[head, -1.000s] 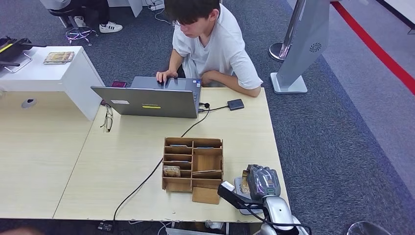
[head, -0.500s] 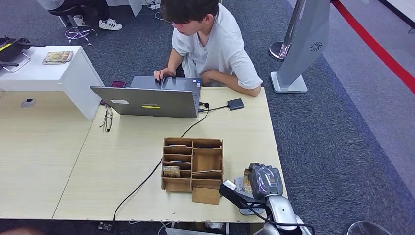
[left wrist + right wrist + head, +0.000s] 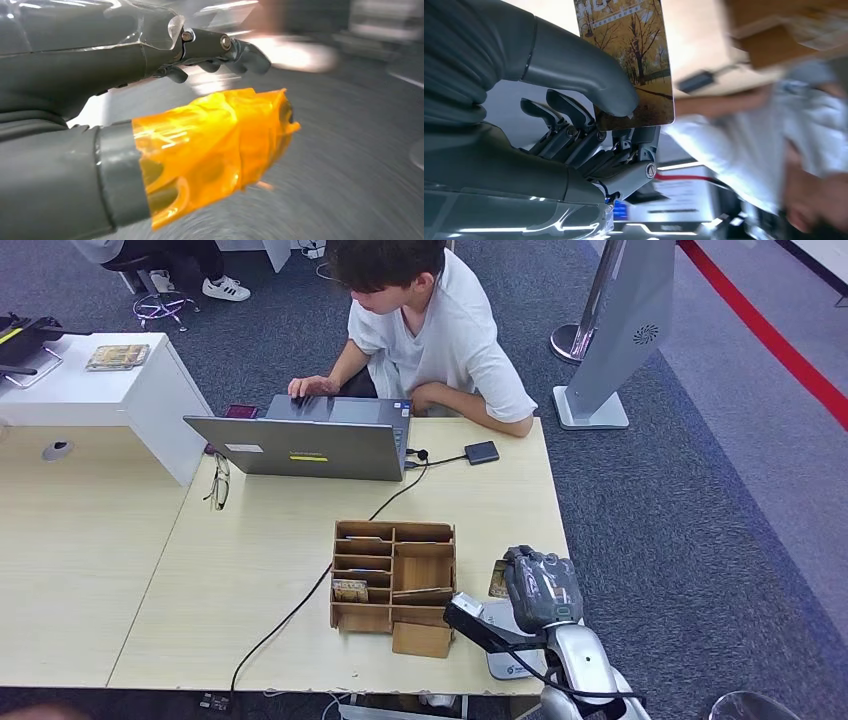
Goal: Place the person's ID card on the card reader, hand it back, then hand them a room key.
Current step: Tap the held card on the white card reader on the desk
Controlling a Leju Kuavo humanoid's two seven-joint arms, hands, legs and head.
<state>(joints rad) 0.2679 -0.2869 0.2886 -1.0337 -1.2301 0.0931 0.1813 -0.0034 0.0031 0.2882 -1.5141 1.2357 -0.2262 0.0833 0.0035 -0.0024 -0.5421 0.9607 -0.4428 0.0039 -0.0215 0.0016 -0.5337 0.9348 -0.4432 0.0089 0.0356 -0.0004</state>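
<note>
Hotel key card [image 3: 631, 55] pinched between thumb and fingers [image 3: 574, 120] of my right hand [image 3: 543, 588], held above the card reader [image 3: 503, 640] at the counter [image 3: 270, 570] near edge. It looks lifted off the reader, so I judge handing over the key is the step: I'd keep the pinch firm, extend toward the person [image 3: 430, 330], card edge first, and wait for their hand. Left hand [image 3: 220, 50] holds nothing, fingers apart. Card face is mostly hidden in head view; reader partly covered by my arm; both wrist views blurred.
</note>
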